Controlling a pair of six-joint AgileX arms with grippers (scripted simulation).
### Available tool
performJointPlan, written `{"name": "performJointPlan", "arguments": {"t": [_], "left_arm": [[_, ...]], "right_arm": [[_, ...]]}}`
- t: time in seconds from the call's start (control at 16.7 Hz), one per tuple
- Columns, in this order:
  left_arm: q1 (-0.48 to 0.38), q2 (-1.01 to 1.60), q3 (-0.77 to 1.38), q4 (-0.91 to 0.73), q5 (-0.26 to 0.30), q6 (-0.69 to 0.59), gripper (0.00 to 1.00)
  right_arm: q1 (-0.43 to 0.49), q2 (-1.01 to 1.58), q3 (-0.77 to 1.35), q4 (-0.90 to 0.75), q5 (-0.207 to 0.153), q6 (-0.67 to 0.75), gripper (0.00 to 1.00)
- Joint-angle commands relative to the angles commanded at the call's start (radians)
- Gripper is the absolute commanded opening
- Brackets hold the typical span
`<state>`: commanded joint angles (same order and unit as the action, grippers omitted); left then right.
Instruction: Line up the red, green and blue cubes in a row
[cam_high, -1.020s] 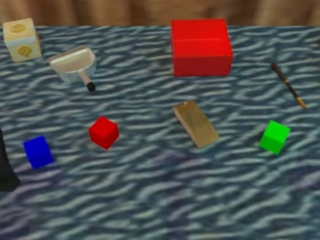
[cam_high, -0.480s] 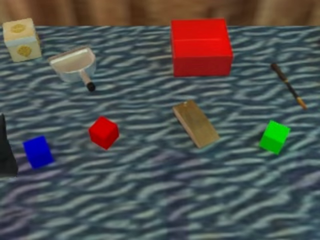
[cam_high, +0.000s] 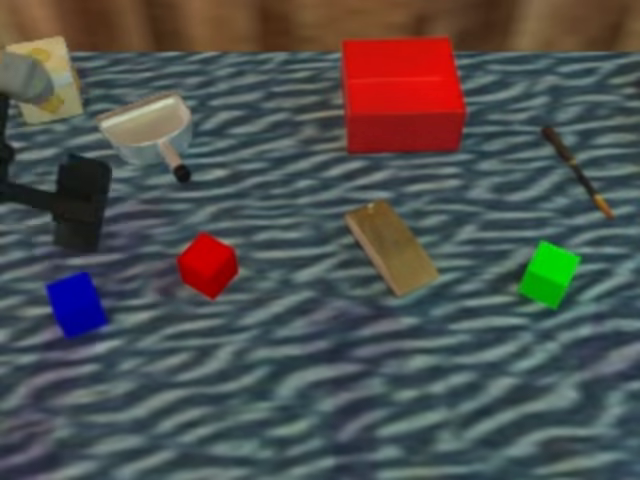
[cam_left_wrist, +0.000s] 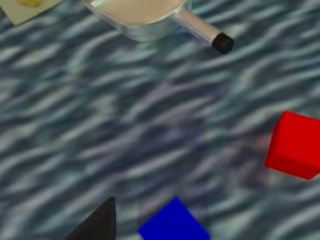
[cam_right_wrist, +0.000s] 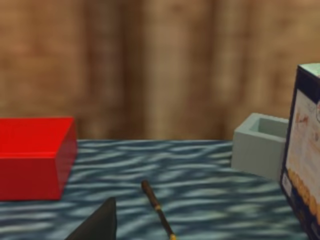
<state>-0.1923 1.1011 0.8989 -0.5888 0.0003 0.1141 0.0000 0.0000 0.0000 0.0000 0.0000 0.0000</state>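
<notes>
Broadly, the rippled blue-grey table (cam_high: 320, 400) carries everything, and the large bright red box (cam_high: 403, 95) at its far middle serves as the landmark. Down and to the left of that box, at the table's left edge, my left gripper (cam_high: 80, 205) hangs above the cloth, a dark block on a thin arm; whether its fingers are spread or pressed together I cannot tell. Just in front of the box lies a flat tan wooden block (cam_high: 391, 247), set at a slant. Left of the box sits a shallow white dustpan with a black-tipped handle (cam_high: 150, 130), and beyond it, in the far left corner, a cream cube with yellow marks (cam_high: 48, 80), partly covered by the arm.

Right of the box a thin dark brush with a pale tip (cam_high: 577, 170) lies slantwise. The small green cube (cam_high: 549, 272) sits in front of that brush, well right of the wooden block. The small red cube (cam_high: 207, 264) rests left of the block, and the small blue cube (cam_high: 76, 303) farther left, just in front of the gripper.

My right arm is out of the top view.
</notes>
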Motion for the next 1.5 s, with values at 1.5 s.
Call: {"name": "performJointPlan", "arguments": {"t": [1.5], "left_arm": [[-0.176, 1.141, 0.733, -0.368, 0.003, 0.109, 1.0]], "right_arm": [[0.0, 0.0, 0.0, 0.0, 0.0, 0.0, 1.0]]}}
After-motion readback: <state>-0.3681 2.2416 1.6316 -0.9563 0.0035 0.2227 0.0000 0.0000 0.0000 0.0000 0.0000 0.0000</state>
